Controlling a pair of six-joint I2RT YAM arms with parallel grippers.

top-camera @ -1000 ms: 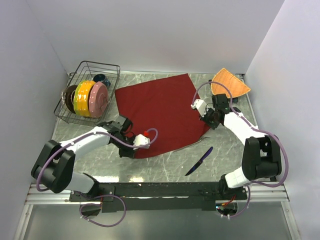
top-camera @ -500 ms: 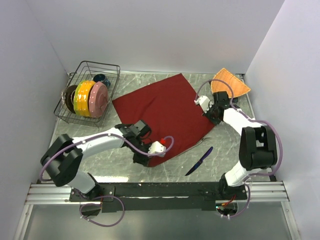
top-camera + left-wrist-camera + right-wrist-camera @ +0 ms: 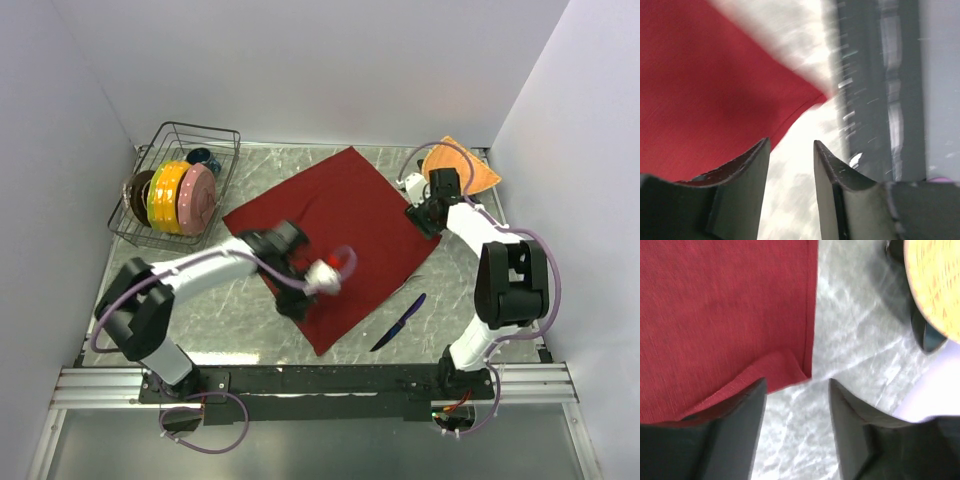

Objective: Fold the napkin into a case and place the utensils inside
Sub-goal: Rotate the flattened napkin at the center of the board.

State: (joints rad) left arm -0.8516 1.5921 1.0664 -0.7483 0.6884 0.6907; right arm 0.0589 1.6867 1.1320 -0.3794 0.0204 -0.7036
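Note:
The dark red napkin (image 3: 335, 235) lies flat as a diamond in the middle of the table. My left gripper (image 3: 297, 304) is open over its near-left edge; in the left wrist view, blurred by motion, its fingers (image 3: 790, 145) straddle bare marble just past the napkin's corner (image 3: 715, 100). My right gripper (image 3: 425, 222) is open at the right corner; in its wrist view that corner of the napkin (image 3: 730, 315) lies slightly curled just ahead of the gripper (image 3: 797, 383), nothing between the fingers. The blue-purple knife (image 3: 399, 322) lies near right of the cloth. The silver fork (image 3: 414, 283) peeks out at the cloth's right edge.
A wire dish rack (image 3: 226, 137) with coloured plates stands at the back left. The orange woven mat (image 3: 468, 163) lies in the back right corner, also in the right wrist view as the mat (image 3: 935, 285). The black base rail (image 3: 320, 380) runs along the near edge.
Both grippers have opened and let go of the napkin's corners. The left arm swung right and the cloth shifted with it; it now lies spread out.

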